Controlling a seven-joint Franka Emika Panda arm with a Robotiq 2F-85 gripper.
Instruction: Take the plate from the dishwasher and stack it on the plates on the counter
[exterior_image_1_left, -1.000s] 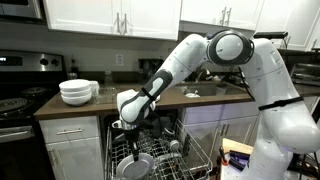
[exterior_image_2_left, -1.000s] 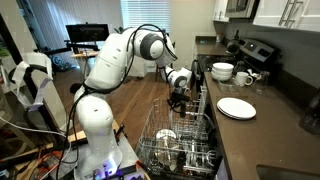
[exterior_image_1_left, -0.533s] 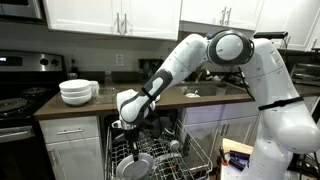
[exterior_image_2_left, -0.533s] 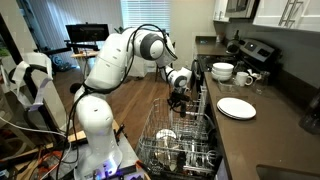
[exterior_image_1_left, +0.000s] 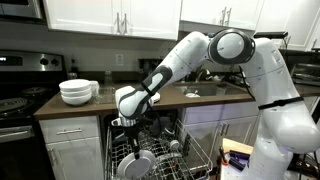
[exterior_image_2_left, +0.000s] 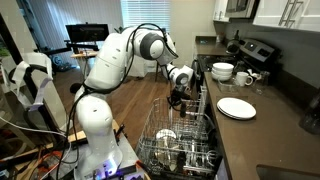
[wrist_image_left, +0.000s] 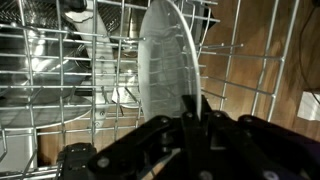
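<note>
Wrist view: plate (wrist_image_left: 165, 60) (upright) in rack (wrist_image_left: 75, 95)

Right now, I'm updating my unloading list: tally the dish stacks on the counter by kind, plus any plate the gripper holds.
Bowl stack on the counter: 1
Plate stack on the counter: 1
Plate held in the gripper: 1
Total: 3
</note>
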